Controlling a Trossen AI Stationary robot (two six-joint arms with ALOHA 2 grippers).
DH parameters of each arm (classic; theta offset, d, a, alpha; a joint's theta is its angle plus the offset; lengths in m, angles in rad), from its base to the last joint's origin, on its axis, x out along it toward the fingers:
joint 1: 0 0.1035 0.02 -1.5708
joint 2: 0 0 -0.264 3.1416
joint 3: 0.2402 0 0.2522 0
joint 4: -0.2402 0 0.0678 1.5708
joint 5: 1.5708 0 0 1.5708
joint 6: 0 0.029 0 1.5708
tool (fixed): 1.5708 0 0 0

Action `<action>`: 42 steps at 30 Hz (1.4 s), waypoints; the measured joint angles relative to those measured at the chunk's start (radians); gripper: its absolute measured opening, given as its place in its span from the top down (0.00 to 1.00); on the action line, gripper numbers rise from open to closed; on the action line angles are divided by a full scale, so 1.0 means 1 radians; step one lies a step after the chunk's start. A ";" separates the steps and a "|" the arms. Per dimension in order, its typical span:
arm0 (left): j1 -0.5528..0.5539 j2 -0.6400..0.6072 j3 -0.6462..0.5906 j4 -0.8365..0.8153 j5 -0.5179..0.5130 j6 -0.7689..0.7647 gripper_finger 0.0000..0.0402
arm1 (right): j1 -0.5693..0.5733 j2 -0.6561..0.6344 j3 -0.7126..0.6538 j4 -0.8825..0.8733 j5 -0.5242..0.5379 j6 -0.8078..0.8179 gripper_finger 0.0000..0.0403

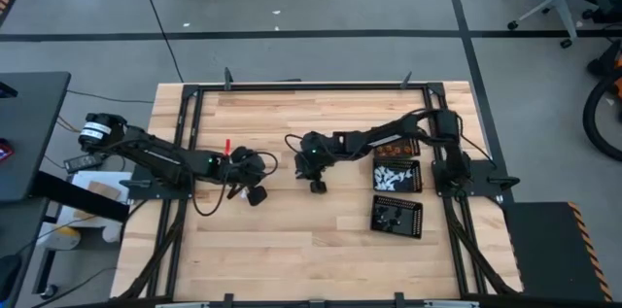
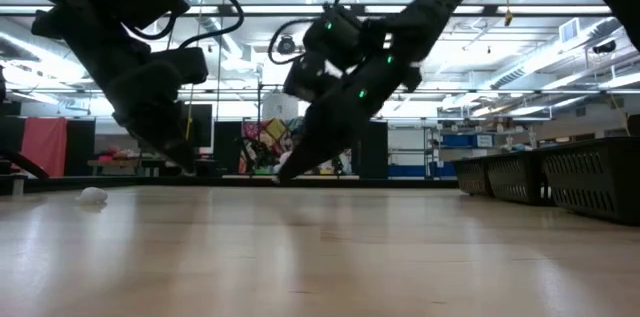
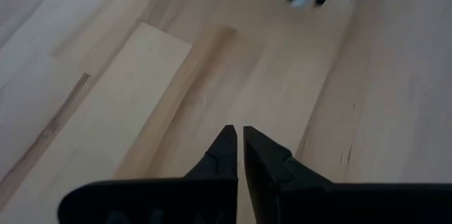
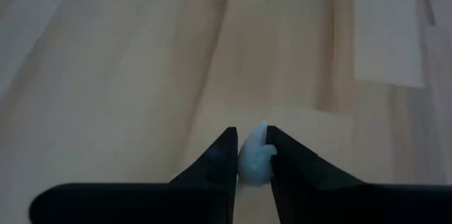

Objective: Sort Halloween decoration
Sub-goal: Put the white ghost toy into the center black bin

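My right gripper [image 1: 318, 188] reaches to the middle of the table and is shut on a tiny white Halloween decoration piece [image 4: 254, 159]. In the low view this gripper [image 2: 284, 168] hangs a little above the wood. My left gripper [image 1: 258, 194] stands just to its left, shut and with nothing between its fingers [image 3: 235, 133]. Another small white piece [image 2: 92, 195] lies on the table, at the left of the low view. More white pieces fill the middle black tray [image 1: 397, 174] at the right. My right gripper pinches the white piece [image 4: 256, 150] between its two fingertips, one on each side of it. The fingers slant down from the table's right side. A pointed tip of the piece [image 4: 263, 126] sticks out past the fingertips. The piece is lifted clear of the table.
Three black perforated trays stand in a row near the right edge: a far one [image 1: 394, 148], the middle one with white pieces, and a near one [image 1: 397, 217] with dark pieces. Bare wood lies between the grippers and the near edge.
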 joint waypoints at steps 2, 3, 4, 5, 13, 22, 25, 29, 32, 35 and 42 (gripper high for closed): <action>0.000 0.000 0.000 0.005 -0.001 0.021 0.97 | 0.007 -0.037 0.000 -0.066 0.000 0.000 0.82; 0.000 0.000 0.000 0.005 0.000 0.033 0.97 | 0.012 -0.055 0.000 -0.103 -0.001 0.002 0.82; 0.000 0.000 0.000 0.007 0.000 0.043 0.97 | 0.016 -0.075 0.000 -0.142 0.000 0.004 0.82; 0.000 0.000 0.000 0.009 0.000 0.050 0.97 | 0.021 -0.096 0.000 -0.186 0.000 0.006 0.82; -0.001 0.000 0.000 0.015 0.035 0.121 0.97 | 0.084 -0.270 0.001 -0.598 0.165 0.035 0.82; 0.000 -0.001 0.001 0.065 0.036 0.222 0.97 | 0.161 -0.425 0.003 -1.078 0.321 0.287 0.82; 0.000 -0.001 0.001 0.079 0.037 0.223 0.97 | 0.181 -0.436 0.002 -1.203 0.353 0.351 0.82; 0.000 -0.001 0.001 0.076 0.037 0.223 0.97 | 0.189 -0.445 -0.055 -1.277 0.342 0.380 0.82; 0.000 -0.001 0.001 0.075 0.038 0.223 0.97 | 0.189 -0.445 -0.108 -1.277 0.322 0.386 0.82; 0.000 -0.001 0.001 0.075 0.038 0.223 0.97 | 0.188 -0.445 -0.151 -1.269 0.321 0.387 0.78; 0.000 -0.001 0.001 0.075 0.038 0.222 0.97 | 0.163 -0.445 -0.172 -1.281 0.303 0.394 0.66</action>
